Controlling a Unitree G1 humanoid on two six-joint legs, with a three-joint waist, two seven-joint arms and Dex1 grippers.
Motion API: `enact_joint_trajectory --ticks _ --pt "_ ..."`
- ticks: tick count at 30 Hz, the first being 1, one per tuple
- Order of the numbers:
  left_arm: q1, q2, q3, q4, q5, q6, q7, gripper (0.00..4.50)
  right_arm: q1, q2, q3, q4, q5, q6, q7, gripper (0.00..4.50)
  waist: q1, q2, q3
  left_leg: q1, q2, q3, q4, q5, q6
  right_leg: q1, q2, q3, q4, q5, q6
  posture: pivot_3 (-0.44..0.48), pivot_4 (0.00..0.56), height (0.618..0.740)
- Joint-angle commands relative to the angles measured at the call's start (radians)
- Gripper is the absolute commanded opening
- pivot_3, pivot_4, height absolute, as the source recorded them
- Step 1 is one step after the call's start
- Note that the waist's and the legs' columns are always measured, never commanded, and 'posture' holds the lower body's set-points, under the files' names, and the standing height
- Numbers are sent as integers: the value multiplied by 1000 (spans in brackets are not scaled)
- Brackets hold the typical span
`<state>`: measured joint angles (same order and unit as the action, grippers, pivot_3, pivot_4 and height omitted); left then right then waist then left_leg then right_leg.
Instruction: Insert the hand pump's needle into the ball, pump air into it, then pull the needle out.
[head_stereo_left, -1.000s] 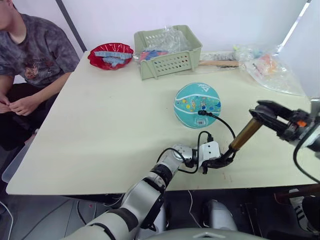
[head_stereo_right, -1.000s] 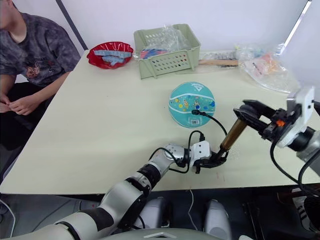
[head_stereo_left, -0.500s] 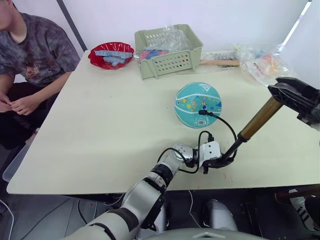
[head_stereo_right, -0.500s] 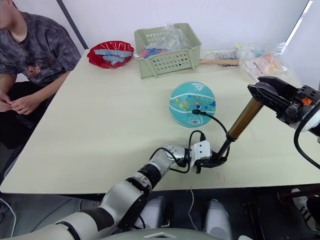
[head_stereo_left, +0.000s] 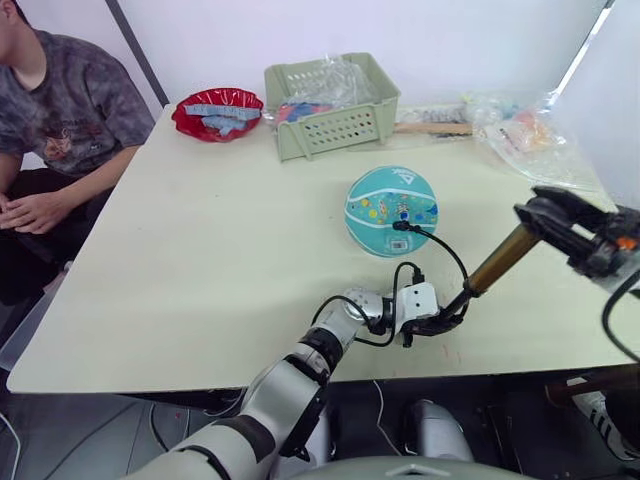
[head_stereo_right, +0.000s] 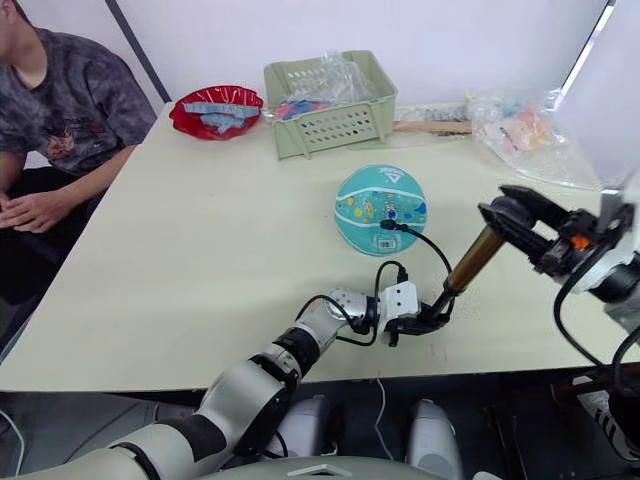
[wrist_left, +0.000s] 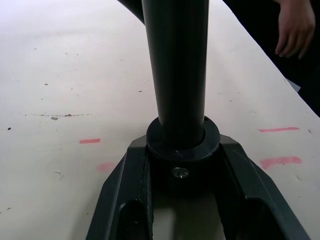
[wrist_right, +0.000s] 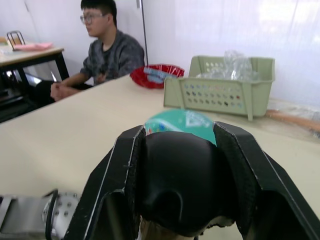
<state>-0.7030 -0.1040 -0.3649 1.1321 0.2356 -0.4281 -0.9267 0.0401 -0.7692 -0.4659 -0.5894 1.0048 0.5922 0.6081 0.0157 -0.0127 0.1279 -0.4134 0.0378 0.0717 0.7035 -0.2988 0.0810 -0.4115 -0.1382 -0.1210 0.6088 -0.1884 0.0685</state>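
Two grippers share the pump (head_stereo_left: 492, 268): left gripper (head_stereo_left: 447, 322) clamps its base cap at the table's (head_stereo_left: 200, 250) near edge, right gripper (head_stereo_left: 548, 215) pinches the handle. Its axis slants up toward the right. Hard strokes could tug the hose (head_stereo_left: 440, 245), pulling the needle (head_stereo_left: 397, 225) from the ball (head_stereo_left: 390, 205).

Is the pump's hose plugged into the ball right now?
Yes, the hose ends in a small black fitting seated on the ball.

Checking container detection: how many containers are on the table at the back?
2. A green basket at the back middle of the table, and a red bowl beside it toward the robot's left. The plastic bags may hide more.
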Motion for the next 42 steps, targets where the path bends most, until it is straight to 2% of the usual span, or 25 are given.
enact_joint_trajectory --ticks 1,11,15,20,23,27,33,42 --pt "26 4 -36 50 40 26 -3 1128 62 24 137 31 -110 -11 49 1632 0 -2 -1 0 0 0 0 0 0 0 0 0 0 0 0 0 150 740" --pt "26 3 -36 51 40 26 2 1128 135 151 335 129 -357 -154 65 1632 -1 -6 -6 0 0 0 0 0 0 0 0 0 0 0 0 0 150 740" --pt "28 4 -36 51 40 26 3 1128 140 181 342 130 -380 -167 70 1632 -2 -5 -8 1 1 0 0 0 0 0 0 0 0 -2 -4 0 150 740" --pt "28 4 -35 52 39 27 3 1128 115 153 279 92 -341 -143 77 1632 -1 -5 -8 1 1 0 0 0 0 0 1 0 0 -2 -4 0 150 740" --pt "29 3 -36 53 39 28 1 1128 63 102 205 51 -255 -97 86 1632 0 -5 -7 0 1 0 0 0 0 0 0 0 0 -2 -4 0 150 740" --pt "29 1 -37 54 40 27 2 1128 -15 20 97 26 -132 -30 96 1632 4 3 -2 -1 0 -1 0 0 0 -1 0 -1 -1 -2 -4 0 150 740" --pt "29 0 -36 54 38 28 3 1128 -140 -86 -75 68 37 63 74 1632 11 7 4 -3 -1 0 0 0 0 -1 0 -1 -1 -2 -4 0 150 740" --pt "25 2 -36 56 39 25 1 1128 -278 -221 -200 152 175 154 65 1632 12 7 5 -3 -1 0 0 0 0 -1 -1 -1 -1 -2 -4 0 150 740"
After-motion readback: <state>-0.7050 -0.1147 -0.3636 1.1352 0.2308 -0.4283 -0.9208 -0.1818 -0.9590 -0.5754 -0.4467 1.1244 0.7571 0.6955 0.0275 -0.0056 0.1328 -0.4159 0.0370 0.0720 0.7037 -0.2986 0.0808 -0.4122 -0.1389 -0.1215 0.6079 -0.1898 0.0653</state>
